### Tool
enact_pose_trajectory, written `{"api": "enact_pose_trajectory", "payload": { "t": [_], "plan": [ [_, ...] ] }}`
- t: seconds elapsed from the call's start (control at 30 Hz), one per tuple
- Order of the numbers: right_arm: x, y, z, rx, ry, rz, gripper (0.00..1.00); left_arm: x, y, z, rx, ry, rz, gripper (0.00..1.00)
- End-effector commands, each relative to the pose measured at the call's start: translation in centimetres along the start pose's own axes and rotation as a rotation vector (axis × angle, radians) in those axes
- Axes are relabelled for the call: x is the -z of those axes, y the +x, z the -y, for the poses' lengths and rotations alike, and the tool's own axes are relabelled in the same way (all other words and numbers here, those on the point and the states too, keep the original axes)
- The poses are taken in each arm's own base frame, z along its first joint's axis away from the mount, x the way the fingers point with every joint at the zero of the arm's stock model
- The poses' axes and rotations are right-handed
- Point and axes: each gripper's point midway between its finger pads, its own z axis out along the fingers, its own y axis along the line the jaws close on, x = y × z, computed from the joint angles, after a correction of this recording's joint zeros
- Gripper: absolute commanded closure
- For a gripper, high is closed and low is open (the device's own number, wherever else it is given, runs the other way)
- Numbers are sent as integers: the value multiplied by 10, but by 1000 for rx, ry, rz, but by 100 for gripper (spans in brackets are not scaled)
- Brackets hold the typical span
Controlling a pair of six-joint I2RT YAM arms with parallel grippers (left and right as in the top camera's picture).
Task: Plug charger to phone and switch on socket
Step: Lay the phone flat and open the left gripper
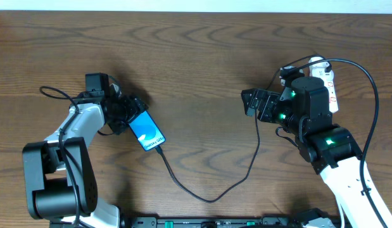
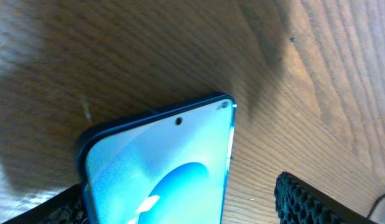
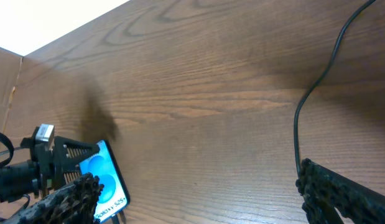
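The phone lies on the wooden table with its blue screen up; it also shows in the left wrist view and the right wrist view. The charger, a thin black cable, runs from the phone's lower end in a loop towards the right arm, and its tip sits at the phone's bottom edge. My left gripper is open and straddles the phone's top end, with a gap at the right finger. My right gripper is open and empty above bare table. The socket lies behind the right arm, partly hidden.
The black cable passes close by my right gripper's right finger. The table's far edge runs along the back. Robot bases stand at the front edge.
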Motion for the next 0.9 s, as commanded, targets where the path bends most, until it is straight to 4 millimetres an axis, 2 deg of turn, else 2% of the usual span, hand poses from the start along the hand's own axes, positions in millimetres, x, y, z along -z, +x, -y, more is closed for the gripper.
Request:
{"api": "enact_pose_trajectory", "payload": {
  "t": [0.0,0.6,0.73,0.87],
  "plan": [
    [1,-4,1,10,8,9,1,-13,14,-38,32,-149,-31,15],
    [1,-3,2,10,10,7,1,-12,16,-45,42,-182,-37,14],
    [1,-3,2,10,10,7,1,-6,13,-56,35,-252,-7,14],
    [1,-3,2,10,10,7,1,4,8,-52,5,-260,21,14]
  ]
}}
